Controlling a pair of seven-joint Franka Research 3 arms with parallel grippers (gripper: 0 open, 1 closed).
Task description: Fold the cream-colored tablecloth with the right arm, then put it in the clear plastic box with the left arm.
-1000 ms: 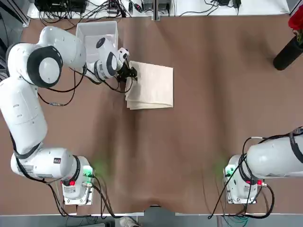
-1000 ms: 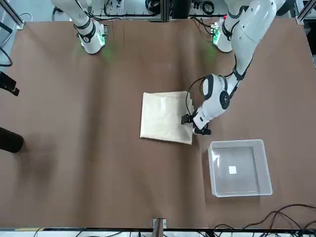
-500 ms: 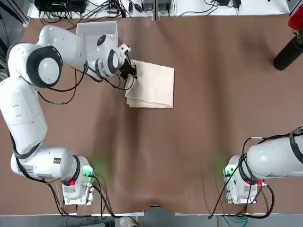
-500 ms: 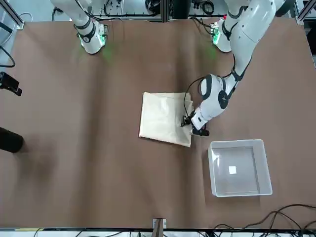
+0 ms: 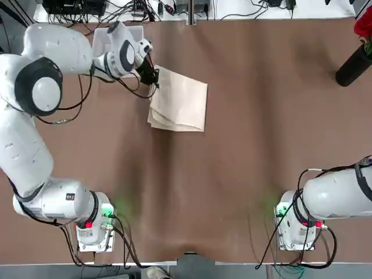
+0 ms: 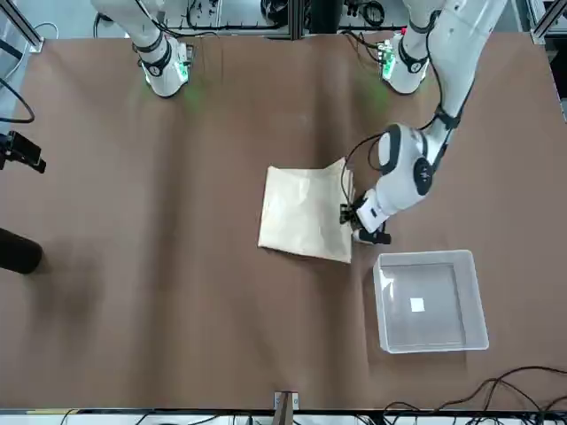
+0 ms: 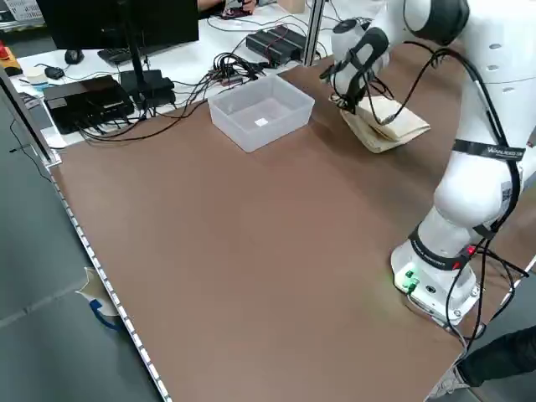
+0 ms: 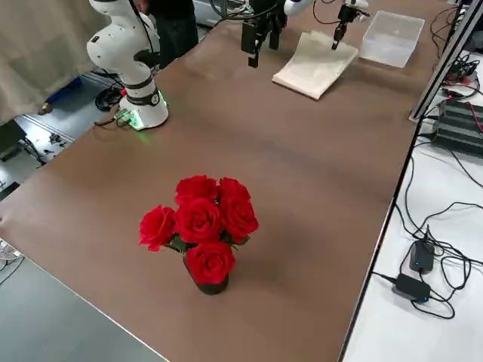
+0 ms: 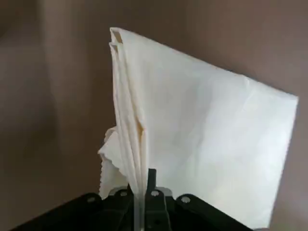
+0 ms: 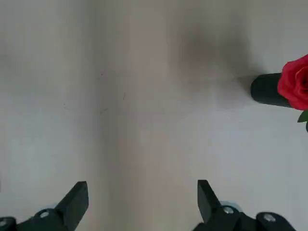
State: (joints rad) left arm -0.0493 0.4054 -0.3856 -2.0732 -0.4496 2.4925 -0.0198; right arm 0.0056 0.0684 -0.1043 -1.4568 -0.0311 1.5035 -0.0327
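Observation:
The cream-colored tablecloth lies folded in layers on the brown table, its box-side edge lifted. My left gripper is shut on that layered edge, just beside the clear plastic box. In the top view the left arm covers most of the box. The box is empty. From the side, the cloth hangs from the left gripper while its far part rests on the table. My right gripper is open and held high over bare table, away from the cloth.
A dark vase of red roses stands near the table's right edge. Cables and electronics lie along the far side beyond the box. The arm bases sit at the near edge.
The left gripper closed on the cloth's edge and moved toward the box, lifting that edge and turning the cloth slightly. The right arm stayed still.

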